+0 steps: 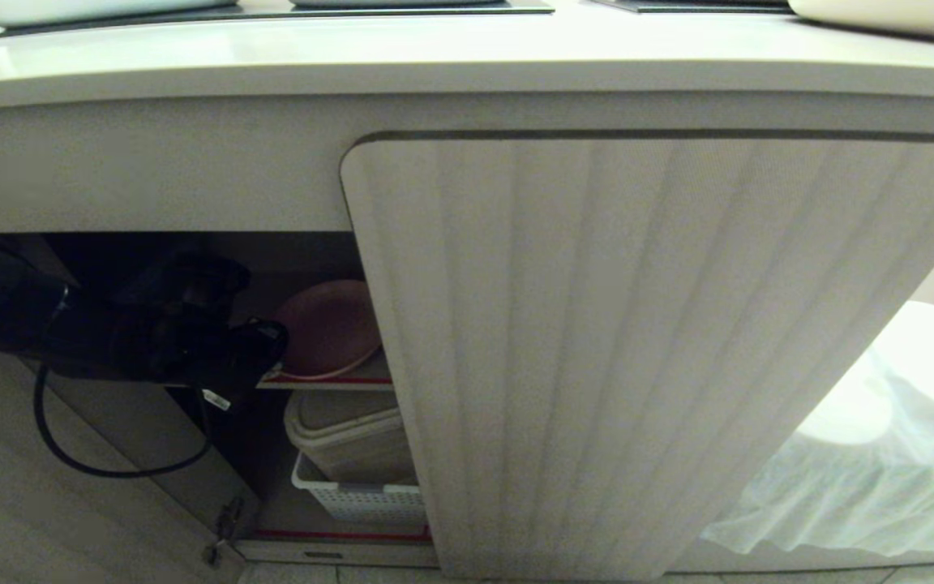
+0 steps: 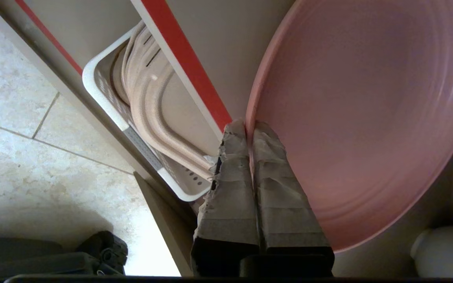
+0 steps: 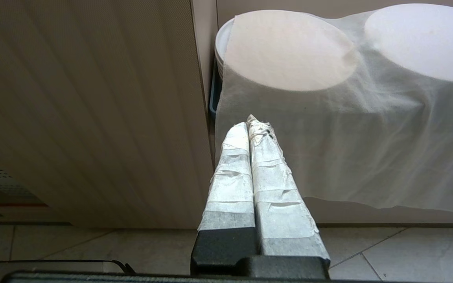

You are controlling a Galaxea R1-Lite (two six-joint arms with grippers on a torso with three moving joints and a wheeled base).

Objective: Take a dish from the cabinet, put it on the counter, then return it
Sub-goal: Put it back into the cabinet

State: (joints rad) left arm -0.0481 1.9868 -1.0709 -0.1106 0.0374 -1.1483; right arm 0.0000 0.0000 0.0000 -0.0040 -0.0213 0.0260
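The pink dish (image 1: 329, 324) (image 2: 360, 118) is inside the open left half of the cabinet (image 1: 637, 324), tilted over the red-edged upper shelf (image 1: 329, 381). My left gripper (image 2: 250, 125) reaches in from the left and is shut on the dish's near rim, one taped finger on each side of it. In the head view its dark body (image 1: 191, 332) hides the fingertips. My right gripper (image 3: 252, 122) is shut on nothing, low in front of the closed fluted door. The counter (image 1: 467, 57) runs above the cabinet.
On the lower shelf a beige tub sits in a white perforated basket (image 1: 353, 487) (image 2: 104, 98). To the right, a white cloth (image 1: 880, 438) (image 3: 328, 129) drapes over stacked plates. The swung-open left door (image 1: 70, 487) stands beside my left arm. A tiled floor lies below.
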